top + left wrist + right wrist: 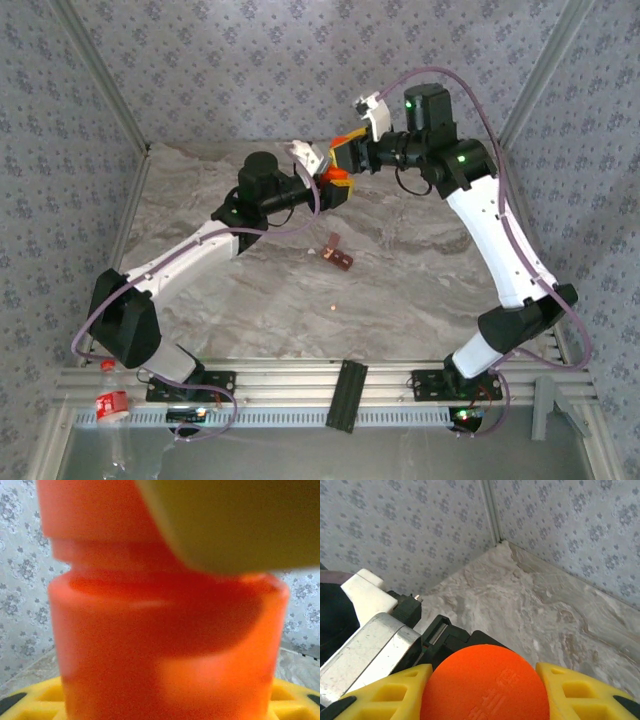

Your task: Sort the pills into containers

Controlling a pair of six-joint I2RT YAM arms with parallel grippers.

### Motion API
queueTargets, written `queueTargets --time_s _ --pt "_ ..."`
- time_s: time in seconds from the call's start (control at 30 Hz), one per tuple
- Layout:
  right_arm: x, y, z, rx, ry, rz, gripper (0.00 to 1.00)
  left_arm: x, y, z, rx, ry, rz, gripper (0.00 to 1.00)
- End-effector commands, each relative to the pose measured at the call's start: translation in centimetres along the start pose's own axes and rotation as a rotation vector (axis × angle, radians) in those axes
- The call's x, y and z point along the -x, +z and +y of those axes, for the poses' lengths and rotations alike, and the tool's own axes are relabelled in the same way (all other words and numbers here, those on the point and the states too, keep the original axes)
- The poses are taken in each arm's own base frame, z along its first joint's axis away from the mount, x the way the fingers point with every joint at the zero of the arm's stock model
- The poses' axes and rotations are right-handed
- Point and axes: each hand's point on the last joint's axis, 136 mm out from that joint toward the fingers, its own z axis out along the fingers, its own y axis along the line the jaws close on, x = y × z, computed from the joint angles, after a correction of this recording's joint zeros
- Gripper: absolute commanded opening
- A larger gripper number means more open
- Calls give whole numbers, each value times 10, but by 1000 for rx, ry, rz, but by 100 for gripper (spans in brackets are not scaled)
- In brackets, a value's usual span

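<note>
Fingers (400, 690) of the right gripper (485, 695) clamp the orange cap (485, 675); the left gripper (165, 707) clasps the orange bottle (165, 645). Containers (338, 257) and one pill (333, 308) lie apart on the table (430, 280).

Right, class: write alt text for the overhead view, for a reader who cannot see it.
Above a marble table, the left gripper and the right gripper are both closed on an orange bottle held in the air. A small brown strip of boxes and one pale pill lie on the table nearby.
</note>
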Motion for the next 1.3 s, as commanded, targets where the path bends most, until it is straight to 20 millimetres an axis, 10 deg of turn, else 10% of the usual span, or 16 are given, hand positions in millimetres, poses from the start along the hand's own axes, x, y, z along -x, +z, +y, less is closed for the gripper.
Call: queueTargets --time_s 0.0,0.37,0.53,0.9,1.03,1.27 --pt "-34 11 32 91 4 147 3 13 4 6 35 26 -35 37" --pt "-42 19 34 77 22 175 1 32 -4 6 54 11 -137 39" --pt "-49 23 36 98 34 191 1 37 -7 5 50 -12 -183 1" --pt "-13 -23 35 406 -16 -32 6 40 -20 -5 -52 -54 -231 0" --pt "-4 -34 29 463 26 -81 20 40 -22 -6 -71 -69 -221 0" --pt "24 -55 -16 161 186 -223 76 33 -21 11 31 -57 -201 0"
